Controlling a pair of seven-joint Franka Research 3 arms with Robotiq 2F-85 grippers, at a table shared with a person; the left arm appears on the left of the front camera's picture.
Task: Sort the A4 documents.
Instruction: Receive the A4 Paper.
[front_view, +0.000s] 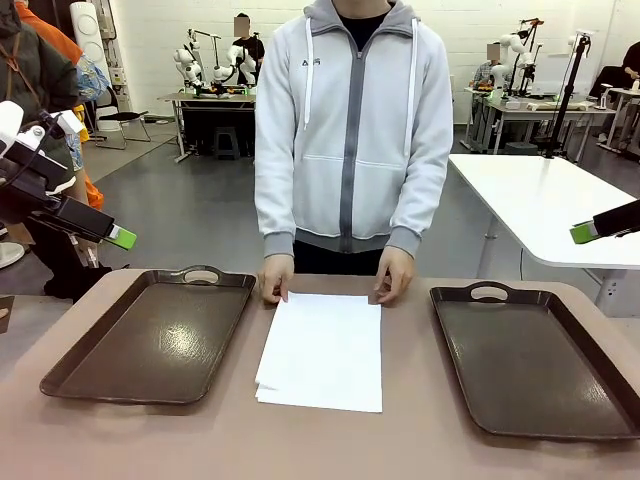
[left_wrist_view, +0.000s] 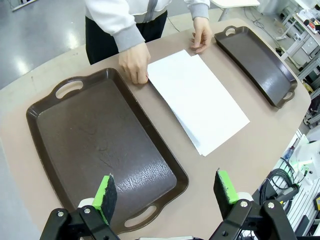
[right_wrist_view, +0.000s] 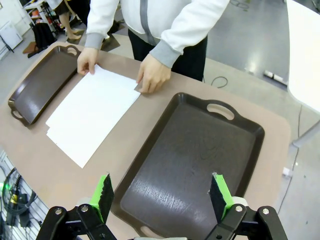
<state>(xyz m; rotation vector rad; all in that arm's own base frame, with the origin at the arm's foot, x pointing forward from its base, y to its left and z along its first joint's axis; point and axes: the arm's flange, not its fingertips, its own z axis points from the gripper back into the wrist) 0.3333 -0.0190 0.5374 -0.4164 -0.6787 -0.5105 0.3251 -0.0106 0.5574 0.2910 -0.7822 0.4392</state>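
A small stack of white A4 documents (front_view: 323, 350) lies in the middle of the table between two brown trays, also seen as the documents (left_wrist_view: 196, 98) and the documents (right_wrist_view: 93, 111). The person's hands (front_view: 277, 277) rest on the stack's far corners. My left gripper (left_wrist_view: 166, 192) hangs open high above the left tray (left_wrist_view: 102, 145), holding nothing. My right gripper (right_wrist_view: 161, 194) is open above the right tray (right_wrist_view: 192, 155), also holding nothing. In the front view the left gripper's green pad (front_view: 122, 238) and the right one's pad (front_view: 582, 233) show at the picture's sides.
The left tray (front_view: 150, 335) and right tray (front_view: 535, 355) lie flat and hold nothing. A person in a grey hoodie (front_view: 352, 130) stands at the far edge. A white table (front_view: 550, 205) stands behind at the right.
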